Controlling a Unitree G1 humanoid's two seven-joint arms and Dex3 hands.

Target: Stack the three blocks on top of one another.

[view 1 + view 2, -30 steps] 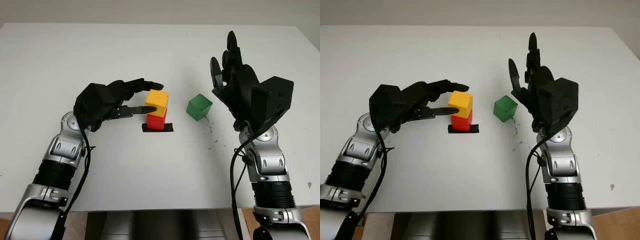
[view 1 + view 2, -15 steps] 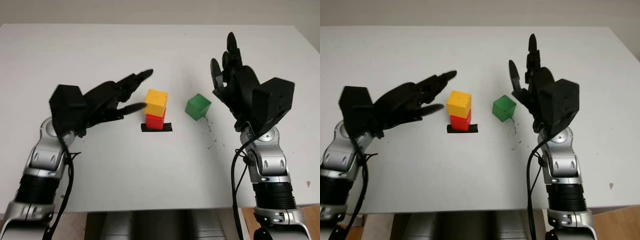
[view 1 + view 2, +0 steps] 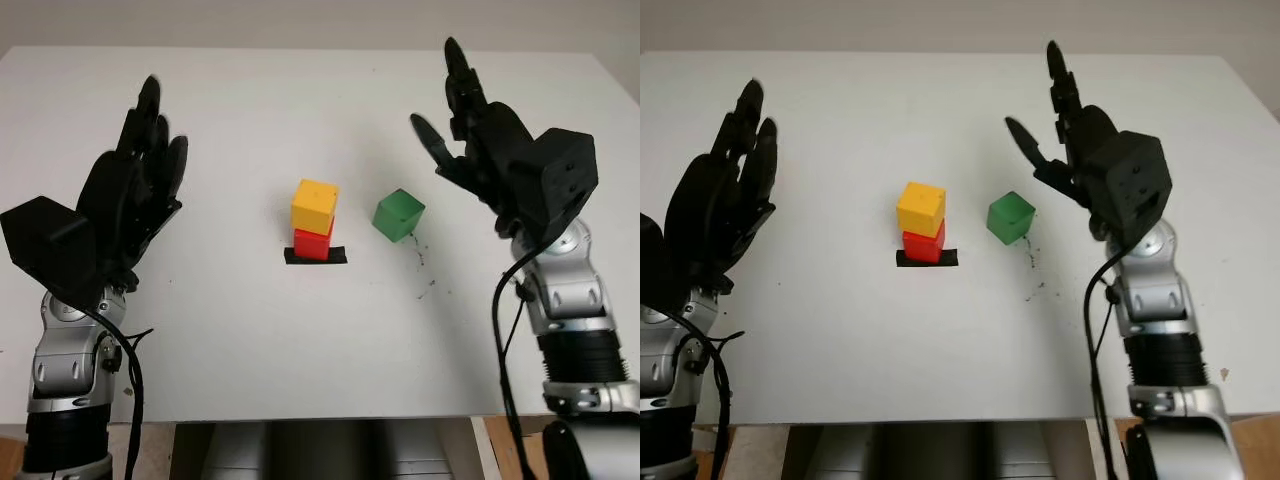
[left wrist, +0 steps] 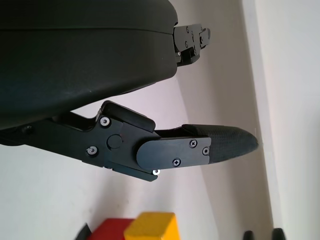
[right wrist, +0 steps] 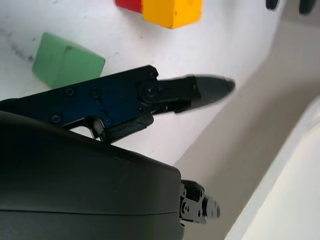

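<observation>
**Me:** Starting nearest to me: my left hand [image 3: 125, 200] is up over the left side of the white table [image 3: 300, 340], open and holding nothing, well apart from the blocks. My right hand [image 3: 480, 140] is up over the right side, just past the green block, also open and empty.

**Partner:** And the blocks, moving out from you?

**Me:** First the strip of black tape [image 3: 315, 257], flat on the table near the middle. The red block [image 3: 312, 243] sits on it, and the yellow block [image 3: 314, 203] rides on top of the red one. Two high so far, I'd judge, with one to go.

**Partner:** Is that pair square?

**Me:** Not quite. The yellow one looks turned a little and slightly off to one side of the red. That's my worry.

**Partner:** And the third?

**Me:** The green block [image 3: 399, 215] is alone on the table, just to the right of the pair and not touching it. It looks tipped or turned, one corner toward me; I can't say which.

**Partner:** So what could go wrong from here?

**Me:** Plenty. If I grab the green block by its corners, it could twist in my fingers. If I swing it in low, I could clip the yellow block and topple the pair. And set down off-centre on a crooked top, it may slide off when I let go.
</observation>
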